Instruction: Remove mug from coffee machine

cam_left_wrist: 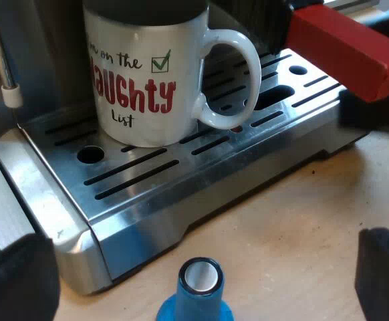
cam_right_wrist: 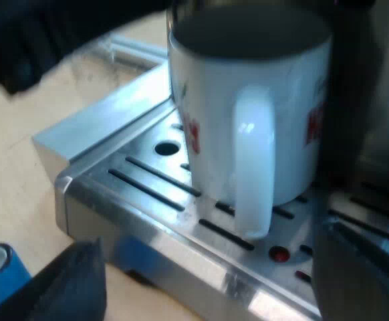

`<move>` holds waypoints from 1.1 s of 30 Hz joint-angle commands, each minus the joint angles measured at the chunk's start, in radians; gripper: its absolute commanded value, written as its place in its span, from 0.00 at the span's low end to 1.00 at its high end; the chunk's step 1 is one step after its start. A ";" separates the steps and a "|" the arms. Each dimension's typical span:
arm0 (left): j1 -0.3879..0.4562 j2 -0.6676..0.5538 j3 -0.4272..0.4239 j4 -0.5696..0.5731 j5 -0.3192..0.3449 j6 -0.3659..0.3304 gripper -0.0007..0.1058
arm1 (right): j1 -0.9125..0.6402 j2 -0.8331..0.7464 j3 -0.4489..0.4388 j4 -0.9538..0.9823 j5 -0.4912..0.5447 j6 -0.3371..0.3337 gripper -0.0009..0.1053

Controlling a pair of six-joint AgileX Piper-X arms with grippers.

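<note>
While the mug [cam_right_wrist: 288, 100] stands upright on the drip tray [cam_right_wrist: 94, 180], its handle [cam_right_wrist: 254, 167] points straight at my right gripper [cam_right_wrist: 214, 274], fingers spread wide; my left gripper [cam_left_wrist: 198, 274], likewise spread, hangs over the blue tamper [cam_left_wrist: 198, 291], seemingly farther off.

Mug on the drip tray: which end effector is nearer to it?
Right. The right end effector is open, short of the handle of the mug; the left end effector hangs farther back, open over the blue tamper.
</note>
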 commanded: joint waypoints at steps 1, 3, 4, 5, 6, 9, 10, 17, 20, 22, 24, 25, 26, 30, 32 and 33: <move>-0.005 0.004 -0.004 -0.028 0.006 0.006 0.86 | 0.001 0.045 -0.010 -0.104 0.023 -0.002 0.63; -0.005 0.004 -0.004 -0.034 0.006 0.006 0.86 | 0.001 0.098 -0.027 -0.143 0.074 0.008 0.63; -0.005 0.004 -0.004 -0.034 0.006 0.006 0.86 | 0.001 0.114 -0.039 -0.150 0.092 0.008 0.63; -0.005 0.004 -0.004 -0.034 0.006 0.006 0.86 | 0.001 0.134 -0.052 -0.149 0.106 0.008 0.63; -0.005 0.004 -0.004 -0.034 0.006 0.006 0.86 | 0.001 0.139 -0.059 -0.150 0.109 0.008 0.63; -0.005 0.004 -0.004 -0.034 0.006 0.006 0.86 | 0.001 0.180 -0.100 -0.150 0.109 0.008 0.63; -0.005 0.004 -0.004 -0.034 0.006 0.006 0.86 | 0.001 0.194 -0.115 -0.150 0.109 0.008 0.63; -0.005 0.004 -0.004 -0.038 0.006 0.006 0.86 | -0.008 0.274 -0.193 -0.150 0.135 0.062 0.63; -0.005 0.004 -0.004 -0.038 0.006 0.006 0.86 | -0.020 0.301 -0.221 -0.142 0.146 0.088 0.63; -0.005 0.004 -0.004 -0.038 0.006 0.006 0.86 | -0.030 0.313 -0.236 -0.141 0.147 0.091 0.63; -0.005 0.004 -0.004 -0.038 0.006 0.006 0.86 | -0.030 0.317 -0.243 -0.141 0.147 0.093 0.63; -0.005 0.004 -0.004 -0.038 0.006 0.006 0.86 | -0.030 0.324 -0.254 -0.135 0.147 0.093 0.63; -0.005 0.004 -0.004 -0.038 0.006 0.006 0.86 | -0.032 0.324 -0.258 -0.133 0.147 0.093 0.63; -0.005 0.004 -0.004 -0.039 0.006 0.006 0.86 | -0.035 0.324 -0.281 -0.067 0.147 0.093 0.61; -0.005 0.004 -0.004 -0.039 0.006 0.006 0.86 | -0.035 0.324 -0.285 -0.053 0.147 0.093 0.59; -0.005 0.004 -0.004 -0.039 0.006 0.006 0.86 | -0.035 0.324 -0.286 -0.051 0.147 0.093 0.56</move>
